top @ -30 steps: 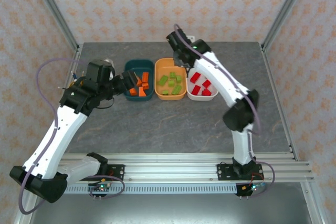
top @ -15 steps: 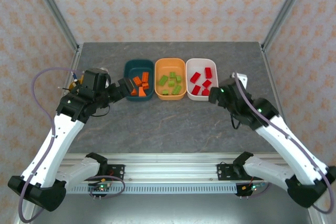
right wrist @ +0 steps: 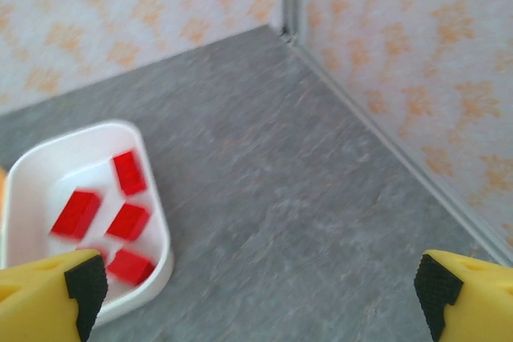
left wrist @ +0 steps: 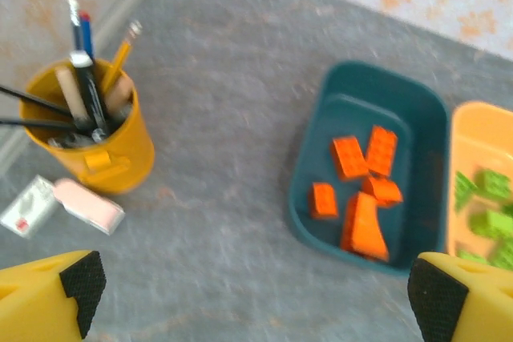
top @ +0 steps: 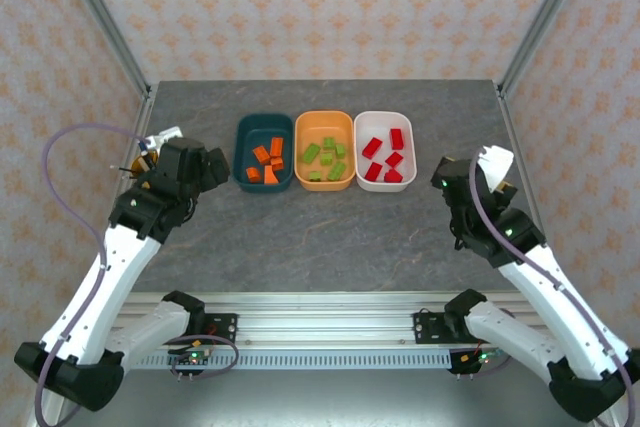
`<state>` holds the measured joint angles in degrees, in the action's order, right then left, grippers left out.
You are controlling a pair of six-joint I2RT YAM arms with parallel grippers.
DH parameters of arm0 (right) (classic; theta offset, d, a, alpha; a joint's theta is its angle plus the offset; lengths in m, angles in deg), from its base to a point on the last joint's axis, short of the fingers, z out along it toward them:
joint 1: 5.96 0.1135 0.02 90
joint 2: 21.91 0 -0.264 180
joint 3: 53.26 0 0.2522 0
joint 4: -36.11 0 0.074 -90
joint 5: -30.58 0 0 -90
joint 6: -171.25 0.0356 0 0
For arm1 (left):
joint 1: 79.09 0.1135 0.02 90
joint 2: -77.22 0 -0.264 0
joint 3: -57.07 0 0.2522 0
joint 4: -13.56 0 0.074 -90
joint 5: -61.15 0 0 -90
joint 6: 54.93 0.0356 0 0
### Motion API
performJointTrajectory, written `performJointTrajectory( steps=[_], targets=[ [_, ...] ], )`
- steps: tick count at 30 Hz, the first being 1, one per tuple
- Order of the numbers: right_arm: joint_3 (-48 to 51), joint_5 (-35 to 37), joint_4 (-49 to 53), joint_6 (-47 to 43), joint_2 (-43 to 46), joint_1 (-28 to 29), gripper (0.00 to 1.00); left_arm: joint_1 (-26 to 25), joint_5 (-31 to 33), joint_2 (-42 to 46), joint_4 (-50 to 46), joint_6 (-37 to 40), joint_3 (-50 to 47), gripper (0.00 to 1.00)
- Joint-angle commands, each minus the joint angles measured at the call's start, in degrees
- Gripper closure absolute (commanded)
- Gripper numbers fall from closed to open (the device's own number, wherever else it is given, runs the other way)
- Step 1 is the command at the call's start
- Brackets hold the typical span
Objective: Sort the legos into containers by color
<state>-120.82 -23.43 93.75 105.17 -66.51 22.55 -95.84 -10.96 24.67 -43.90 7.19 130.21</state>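
Three containers stand in a row at the back of the table. The dark teal tub (top: 240, 152) (left wrist: 309, 198) holds several orange legos (top: 266, 161) (left wrist: 361, 186). Lime green legos (top: 325, 157) (left wrist: 485, 206) lie in the orange tub (top: 299, 152) (left wrist: 469, 150). Several red legos (top: 384, 159) (right wrist: 104, 206) rest in the white tub (top: 410, 152) (right wrist: 32, 158). My left gripper (top: 195, 165) (left wrist: 256, 286) hangs open and empty left of the teal tub. To the right of the white tub my right gripper (top: 455, 184) (right wrist: 256, 286) is open and empty over bare table.
A yellow cup of pencils (left wrist: 96, 146) (top: 150, 154) stands at the left edge, with a white eraser-like block (left wrist: 88, 206) and a small packet (left wrist: 28, 206) beside it. Metal frame posts and papered walls close in the table. A rail (top: 330, 312) runs along the near edge.
Both arms have drawn back from the tubs. The right gripper moved from above the tubs to the right side and opened. The left gripper pulled away from the teal tub to the left.
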Motion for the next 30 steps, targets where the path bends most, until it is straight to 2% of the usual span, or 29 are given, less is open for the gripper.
performJointTrajectory(
  steps=[1,3,8,12,16,18,19,23,25,27,28,30],
  targets=[
    [8.77,2.99,-10.27,-2.01,2.59,-5.47,0.0,1.1,9.64,2.16,11.71,7.13,-8.92,0.0],
    [13.7,1.3,-14.77,-2.92,2.84,-7.66,0.0,1.94,8.83,0.39,12.65,9.16,-11.17,0.0],
    [25.49,-0.93,-32.79,-12.24,-0.36,-8.92,0.0,2.64,6.07,-6.94,17.82,16.96,-16.14,0.0],
    [29.54,-4.26,-44.92,-18.95,-8.33,-10.59,0.0,5.27,4.24,-10.53,32.12,19.15,-23.45,0.0],
    [33.06,-10.37,-57.65,-19.0,-14.89,-14.89,0.0,8.21,0.65,-17.78,42.73,23.22,-24.63,0.0],
    [33.97,-13.11,-63.75,-19.64,-18.33,-17.31,0.0,8.68,-0.14,-21.77,48.8,27.18,-24.39,0.0],
    [33.06,-14.37,-63.86,-20.15,-19.63,-18.24,0.0,9.34,-0.85,-23.83,50.76,27.67,-24.08,0.0],
    [32.53,-21.33,-75.01,-22.53,-26.63,-22.93,0.0,11.84,-4.29,-31.45,61.28,27.92,-23.32,0.0],
    [32.03,-23.9,-80.09,-22.7,-30.2,-25.24,0.0,12.48,-5.42,-33.88,64.57,28.12,-22.09,0.0],
    [31.35,-25.87,-84.7,-22.85,-34.21,-27.05,0.0,13.23,-6.85,-36.3,63.86,27.4,-20.42,0.0],
    [30.83,-27.04,-84.38,-22.29,-35.84,-27.79,0.0,13.3,-7.2,-36.31,63.62,27.39,-20.03,0.0],
    [32.24,-29.64,-89.84,-22.65,-39.54,-28.34,0.0,13.33,-8.7,-34.5,67.99,27.97,-23.23,0.0]
  ],
)
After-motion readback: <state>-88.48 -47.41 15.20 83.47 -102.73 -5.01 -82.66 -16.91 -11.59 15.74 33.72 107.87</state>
